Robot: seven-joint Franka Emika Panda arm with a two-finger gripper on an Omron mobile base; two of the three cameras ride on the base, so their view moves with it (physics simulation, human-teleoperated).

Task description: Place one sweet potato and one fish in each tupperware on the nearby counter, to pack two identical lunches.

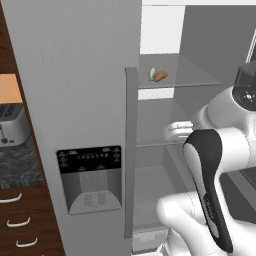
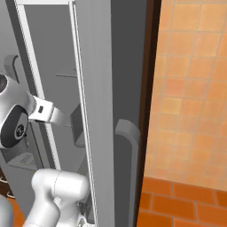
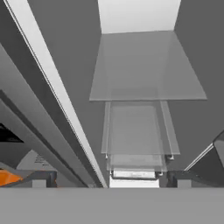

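An orange-brown sweet potato (image 1: 161,76) lies on the upper glass shelf (image 1: 187,80) of the open fridge, touching a slim silvery-green fish (image 1: 152,74) to its left. My white hand (image 1: 177,131) reaches into the fridge one shelf lower, well below the two foods. In the hand view my gripper (image 3: 111,181) stands open with nothing between its dark fingertips (image 3: 38,180), looking down over bare glass shelves (image 3: 146,68) and a drawer. A strip of the black marbled counter (image 1: 15,165) is at the far left. The tupperware is out of view.
The closed grey fridge door with its dispenser panel (image 1: 90,177) and long handle (image 1: 131,150) stands left of the opening. A silver toaster (image 1: 11,125) sits on the counter above brown drawers (image 1: 20,220). The open fridge door (image 2: 95,111) and an orange tiled wall (image 2: 190,97) are on the right.
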